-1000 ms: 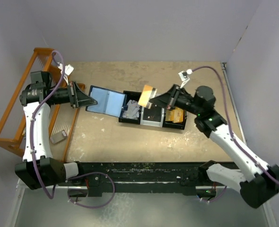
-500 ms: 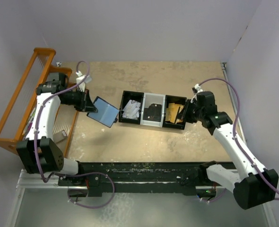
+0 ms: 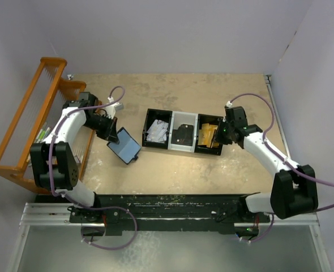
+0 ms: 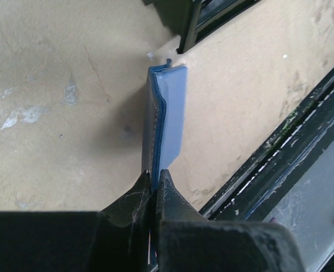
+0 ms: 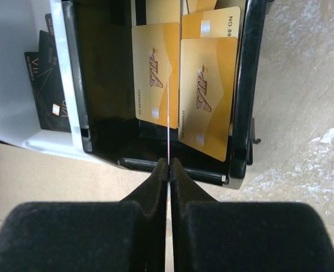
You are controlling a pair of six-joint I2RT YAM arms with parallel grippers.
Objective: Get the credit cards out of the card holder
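The card holder [image 3: 125, 146], a dark navy wallet with a paler blue inner face, is held edge-on just above the table, left of the black tray [image 3: 182, 151]. My left gripper [image 3: 112, 135] is shut on its near edge; the left wrist view shows the fingers [image 4: 154, 177] clamped on the wallet [image 4: 168, 113]. My right gripper [image 3: 220, 136] is shut on a credit card seen edge-on as a thin line [image 5: 168, 107] over the tray's right compartment [image 5: 243, 113], where gold VIP cards [image 5: 209, 96] lie. The gripper tips [image 5: 168, 164] sit at the compartment's right side.
The tray's middle compartment holds black cards [image 5: 48, 85] and its left one holds pale cards [image 3: 157, 130]. An orange wooden rack [image 3: 25, 124] stands at the far left. A black rail [image 3: 172, 204] runs along the near edge. Walls close in behind and on the right.
My left gripper carried the card holder toward the near side and turned it more upright. My right gripper moved the gold card right from above the tray's middle down over the right compartment.
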